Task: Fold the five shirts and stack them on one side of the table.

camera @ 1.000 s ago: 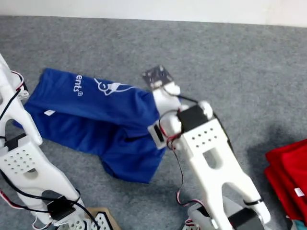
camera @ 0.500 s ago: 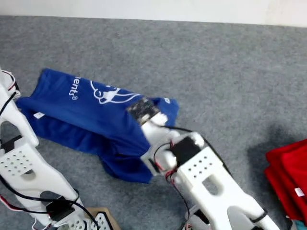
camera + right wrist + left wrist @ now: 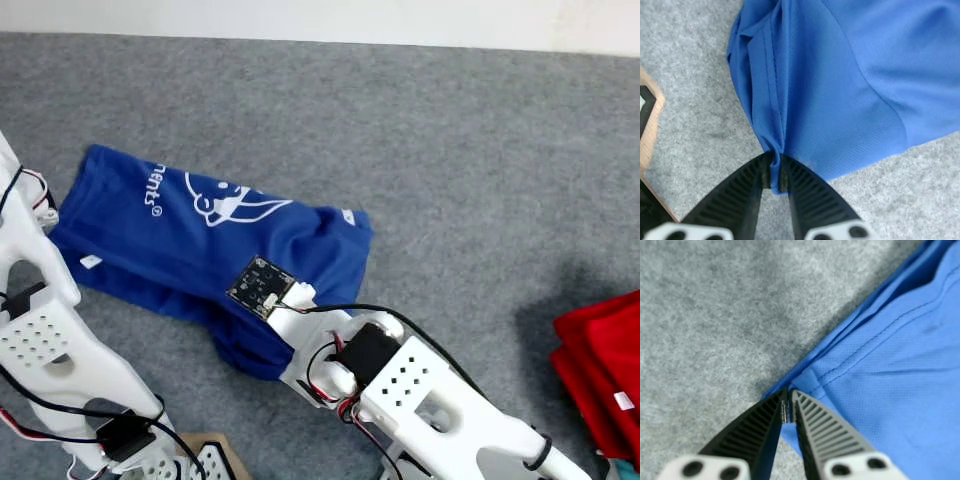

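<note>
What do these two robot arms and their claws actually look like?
The left arm and right arm are chunky white plastic shells with rows of small round holes, jointed by black motor blocks. Thin red, black and white cables loop along them. A small black circuit board sits at the right arm's wrist. The left gripper and right gripper each have two black, ribbed, tapering fingers.

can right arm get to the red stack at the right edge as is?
Probably not yet: the right claw is shut on the blue shirt. Nothing lies on the table between it and the red stack, so after letting go the way looks free.
</note>
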`<state>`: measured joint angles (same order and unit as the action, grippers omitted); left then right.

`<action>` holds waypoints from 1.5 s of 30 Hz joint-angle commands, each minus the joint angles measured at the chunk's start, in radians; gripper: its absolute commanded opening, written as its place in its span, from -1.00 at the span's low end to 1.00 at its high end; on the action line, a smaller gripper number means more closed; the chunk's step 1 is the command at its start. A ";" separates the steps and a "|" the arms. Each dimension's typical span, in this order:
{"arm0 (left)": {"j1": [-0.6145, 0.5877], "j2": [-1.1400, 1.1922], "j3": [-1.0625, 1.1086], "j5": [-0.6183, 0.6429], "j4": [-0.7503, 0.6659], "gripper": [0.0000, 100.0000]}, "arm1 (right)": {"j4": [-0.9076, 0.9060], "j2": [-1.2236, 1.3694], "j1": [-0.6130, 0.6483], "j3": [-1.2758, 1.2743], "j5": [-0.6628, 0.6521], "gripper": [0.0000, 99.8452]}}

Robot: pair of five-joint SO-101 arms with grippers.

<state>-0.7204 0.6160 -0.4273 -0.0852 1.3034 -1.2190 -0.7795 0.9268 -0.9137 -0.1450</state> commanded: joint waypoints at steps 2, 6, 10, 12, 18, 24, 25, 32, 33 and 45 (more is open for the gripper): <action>-0.042 -0.018 -0.010 0.000 -0.005 -0.74 | 0.015 -0.022 0.008 0.012 -0.011 -0.89; -0.054 -0.019 -0.012 0.002 -0.003 -0.57 | 0.013 -0.022 0.008 0.016 -0.011 -0.65; -0.091 -0.064 -0.012 0.002 -0.003 -0.56 | 0.010 -0.022 0.004 0.042 -0.011 -0.60; -0.127 -0.111 -0.012 0.002 -0.005 -0.56 | -0.018 -0.022 0.004 0.076 -0.011 -0.60; -0.229 -0.232 -0.004 0.002 -0.005 -0.56 | -0.147 -0.022 0.002 0.226 -0.011 -0.60; -0.222 -0.249 -0.010 0.002 0.035 -0.56 | -0.128 -0.013 -0.074 0.278 -0.011 -0.62; -0.199 -0.251 -0.010 0.003 0.038 -0.56 | -0.093 -0.013 -0.111 0.275 -0.011 -0.67; 0.051 -0.245 -0.019 0.175 0.124 -0.56 | 0.021 -0.010 -0.208 0.160 -0.003 -0.95; 0.084 -0.242 -0.018 0.189 0.147 -0.56 | 0.033 -0.013 -0.185 0.127 -0.003 -0.95; 0.205 -0.252 0.185 0.258 0.083 -0.56 | 0.105 -0.019 0.252 -0.077 -0.160 -0.49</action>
<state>-0.5639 0.4242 -0.3000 0.1634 1.4062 -1.1331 -0.7795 1.0925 -0.9966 -0.2309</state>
